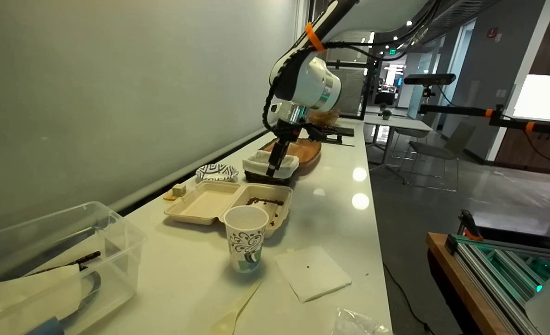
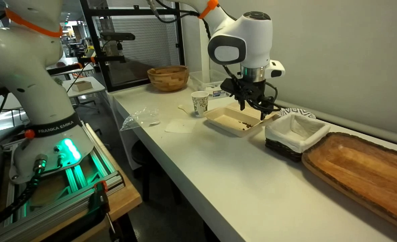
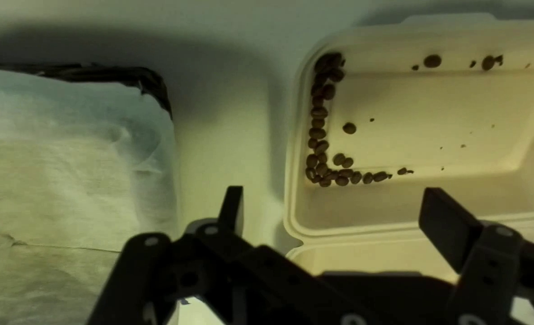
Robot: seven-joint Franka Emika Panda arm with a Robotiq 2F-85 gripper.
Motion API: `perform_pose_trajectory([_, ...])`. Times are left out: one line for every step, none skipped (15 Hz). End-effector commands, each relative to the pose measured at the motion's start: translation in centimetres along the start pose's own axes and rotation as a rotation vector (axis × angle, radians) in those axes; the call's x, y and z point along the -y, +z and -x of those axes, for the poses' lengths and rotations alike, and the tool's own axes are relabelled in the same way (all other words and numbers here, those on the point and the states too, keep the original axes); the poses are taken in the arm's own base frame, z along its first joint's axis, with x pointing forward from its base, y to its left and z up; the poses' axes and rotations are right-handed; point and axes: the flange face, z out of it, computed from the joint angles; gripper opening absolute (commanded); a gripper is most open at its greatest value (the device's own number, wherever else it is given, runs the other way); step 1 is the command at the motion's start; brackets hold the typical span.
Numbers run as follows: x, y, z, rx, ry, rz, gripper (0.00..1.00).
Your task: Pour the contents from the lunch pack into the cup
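The lunch pack, a tan clamshell box (image 1: 205, 202), lies open on the counter in both exterior views (image 2: 223, 119). In the wrist view its bean-holding half (image 3: 411, 122) is at upper right. Brown beans (image 3: 317, 133) line one end and a corner of that half. The white printed paper cup (image 1: 244, 242) stands upright beside the box, also in an exterior view (image 2: 200, 104); it is out of the wrist view. My gripper (image 3: 337, 207) is open and empty above the box's basket-side end, one finger over the gap, one over the box. Exterior views show it raised (image 2: 252, 111).
A white-lined dark basket (image 3: 68, 180) stands close to the box, with a wooden tray (image 2: 359, 168) beyond it. A patterned bowl (image 1: 216, 171) sits by the wall. A clear bin (image 1: 130, 260), napkin (image 1: 312, 272), spoon (image 1: 238, 309) and plastic wrap (image 2: 141, 117) lie around the cup.
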Motion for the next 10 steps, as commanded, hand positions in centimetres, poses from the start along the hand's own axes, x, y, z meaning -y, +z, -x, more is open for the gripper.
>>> perform_pose_trajectory([-1.7, 2.6, -0.7, -0.032, -0.001, -0.03, 1.0])
perform_pose_trajectory([-1.9, 3.1, -0.8, -0.032, -0.004, -0.032, 1.0])
perform_pose_trajectory([-2.0, 3.7, -1.0, -0.03, -0.005, -0.028, 1.0])
perform_pose_trajectory([-1.9, 4.1, -1.2, -0.021, -0.008, -0.031, 1.0])
perform_pose_trajectory([-1.8, 4.5, -1.4, -0.016, -0.008, -0.028, 1.0])
perform_pose_trajectory([-1.6, 4.8, -1.6, -0.007, -0.004, -0.022, 1.0])
perform_pose_trajectory([-1.5, 5.0, -1.9, -0.003, -0.001, -0.016, 1.0])
perform_pose_trajectory([-1.3, 5.3, -2.1, 0.001, 0.002, -0.017, 1.0])
perform_pose_trajectory([-1.2, 5.6, -2.3, 0.005, -0.003, -0.016, 1.0])
perform_pose_trajectory([-1.0, 5.8, -2.5, 0.008, -0.003, -0.01, 0.75])
